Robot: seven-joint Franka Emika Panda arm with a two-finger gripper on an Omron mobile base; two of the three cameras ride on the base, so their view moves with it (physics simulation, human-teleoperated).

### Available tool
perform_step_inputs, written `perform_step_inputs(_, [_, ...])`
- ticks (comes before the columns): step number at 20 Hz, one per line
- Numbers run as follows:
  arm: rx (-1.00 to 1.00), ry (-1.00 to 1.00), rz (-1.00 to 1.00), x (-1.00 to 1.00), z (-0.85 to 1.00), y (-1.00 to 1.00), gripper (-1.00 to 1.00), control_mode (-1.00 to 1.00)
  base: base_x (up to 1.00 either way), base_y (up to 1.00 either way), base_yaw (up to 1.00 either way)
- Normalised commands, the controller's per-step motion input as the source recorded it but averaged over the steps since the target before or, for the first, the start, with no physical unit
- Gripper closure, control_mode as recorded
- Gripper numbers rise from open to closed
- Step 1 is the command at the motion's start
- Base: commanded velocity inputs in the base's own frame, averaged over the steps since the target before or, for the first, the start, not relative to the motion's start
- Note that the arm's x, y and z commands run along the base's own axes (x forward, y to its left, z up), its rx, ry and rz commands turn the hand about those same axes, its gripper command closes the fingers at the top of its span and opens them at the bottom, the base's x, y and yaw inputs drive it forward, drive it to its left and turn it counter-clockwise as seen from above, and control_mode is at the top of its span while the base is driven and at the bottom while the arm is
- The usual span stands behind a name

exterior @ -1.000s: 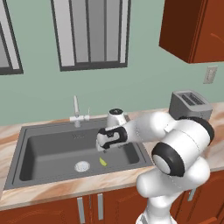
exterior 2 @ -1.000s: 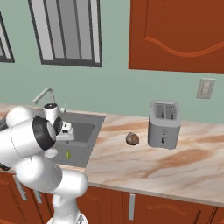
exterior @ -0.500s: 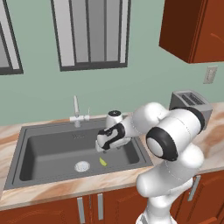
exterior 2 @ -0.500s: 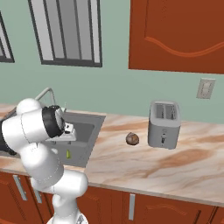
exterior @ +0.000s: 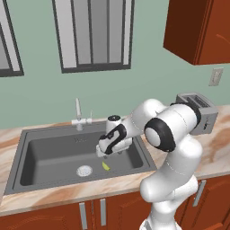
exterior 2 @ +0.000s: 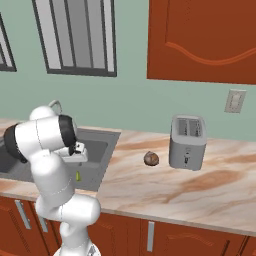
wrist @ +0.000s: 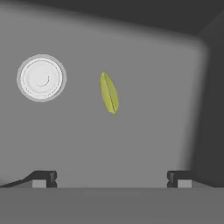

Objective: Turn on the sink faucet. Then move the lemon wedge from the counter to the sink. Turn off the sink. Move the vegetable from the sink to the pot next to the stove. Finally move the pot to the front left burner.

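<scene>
Lemon wedge (wrist: 109, 93), yellow-green, lying flat on the dark floor of the sink (exterior: 49, 155), below and ahead of the gripper (wrist: 112, 178) and apart from it. Gripper jaws spread wide, holding nothing, hanging over the basin. Round silver drain (wrist: 41, 78) lies beside the wedge, on the gripper's left in the hand view.

A silver two-slot toaster (exterior 2: 187, 142) stands on the worktop against the green wall, with a brown roundish lump (exterior 2: 151, 158) lying just beside its left side. A white wall switch (exterior 2: 234, 101) sits above, under a reddish-brown upper cabinet (exterior 2: 205, 40). A barred window (exterior: 93, 34) occupies the wall further left.
</scene>
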Motion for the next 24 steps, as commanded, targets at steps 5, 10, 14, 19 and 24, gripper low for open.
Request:
perform_step_inputs(5, [-0.02,0.03,0.00,0.20,-0.25,0.15,-1.00,-1.00,0.00,0.00,0.00])
perform_step_inputs(10, [-0.02,0.00,0.00,0.15,-0.27,0.03,-1.00,-1.00,0.00,0.00,0.00])
perform_step_inputs(14, [-0.02,0.00,0.00,0.16,-0.29,0.01,-1.00,-1.00,0.00,0.00,0.00])
perform_step_inputs(19, [-0.02,0.00,0.00,0.17,-0.26,0.00,-1.00,-1.00,0.00,0.00,0.00])
perform_step_inputs(24, [-0.01,0.00,0.00,0.18,-0.19,0.02,-1.00,-1.00,0.00,0.00,0.00])
